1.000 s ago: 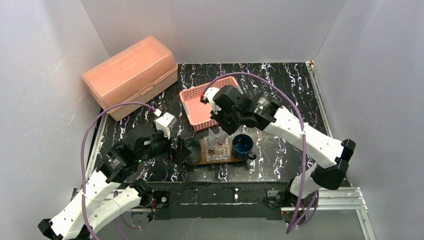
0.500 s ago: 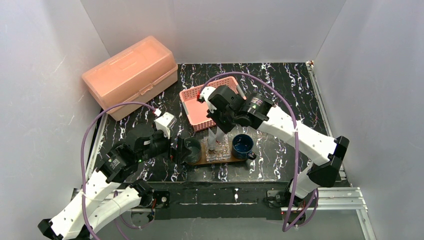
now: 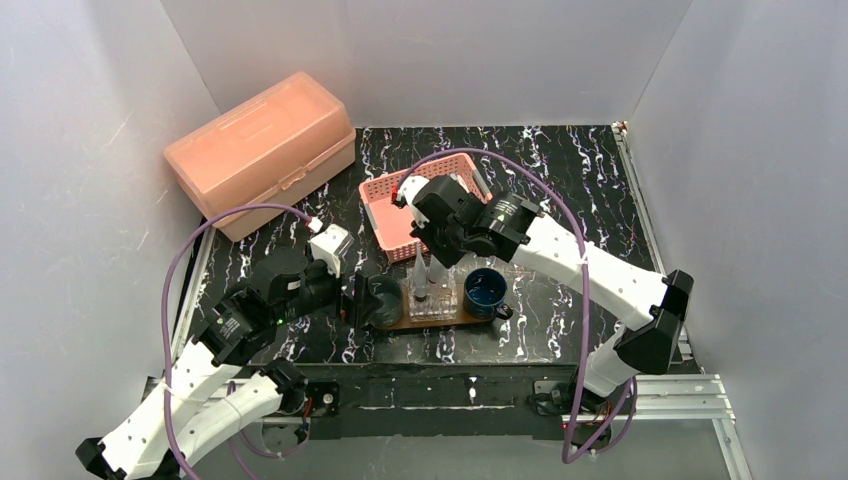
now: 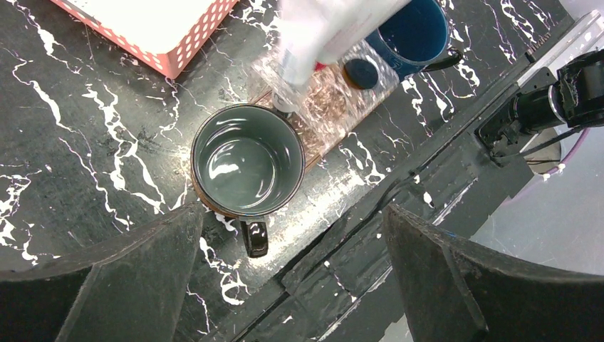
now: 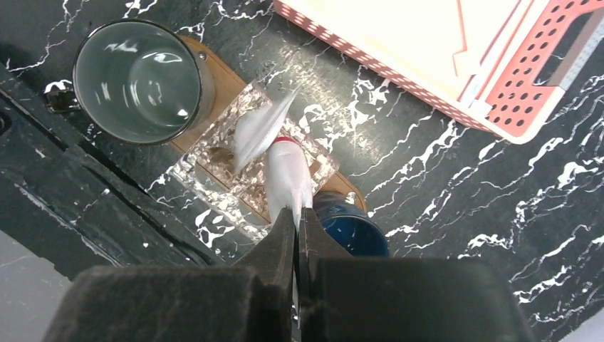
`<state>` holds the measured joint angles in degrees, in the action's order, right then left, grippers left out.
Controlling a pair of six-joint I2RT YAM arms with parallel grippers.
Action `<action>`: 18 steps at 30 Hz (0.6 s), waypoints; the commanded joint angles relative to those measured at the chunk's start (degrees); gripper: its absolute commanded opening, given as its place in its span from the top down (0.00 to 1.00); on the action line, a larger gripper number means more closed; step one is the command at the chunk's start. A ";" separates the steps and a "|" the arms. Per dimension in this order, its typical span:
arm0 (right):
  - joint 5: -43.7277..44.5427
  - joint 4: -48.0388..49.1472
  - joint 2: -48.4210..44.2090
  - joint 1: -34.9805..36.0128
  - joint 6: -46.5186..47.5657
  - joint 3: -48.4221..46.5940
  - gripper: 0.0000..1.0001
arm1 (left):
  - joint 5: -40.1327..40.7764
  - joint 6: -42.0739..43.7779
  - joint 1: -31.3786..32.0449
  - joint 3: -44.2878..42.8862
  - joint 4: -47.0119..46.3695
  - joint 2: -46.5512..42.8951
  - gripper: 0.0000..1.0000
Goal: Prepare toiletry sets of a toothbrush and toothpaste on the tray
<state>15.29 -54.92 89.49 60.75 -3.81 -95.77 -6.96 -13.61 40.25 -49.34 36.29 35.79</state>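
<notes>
My right gripper is shut on the flat end of a silvery-white toothpaste tube, which hangs cap-down over the clear square box. A second tube leans in that box. The box stands on the brown wooden tray between a grey mug and a blue mug. My left gripper is open and holds nothing, just left of the grey mug and high over the table. Toothbrushes lie in the pink basket.
A pink lattice basket sits behind the tray, partly under the right arm. At the back left stands a large peach lidded bin. White walls close in the dark marbled table on three sides.
My right gripper has shifted a little left and lower with the tube, closer over the clear box. The left arm has not moved.
</notes>
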 commanded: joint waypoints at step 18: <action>-0.42 2.00 0.70 0.16 -1.68 3.39 0.99 | 0.97 0.76 0.09 0.30 -0.46 -0.08 0.01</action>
<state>13.56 -55.37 89.71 60.88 -4.43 -93.23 -6.76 -13.47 40.25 -49.32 36.23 35.81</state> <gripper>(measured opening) 0.042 0.992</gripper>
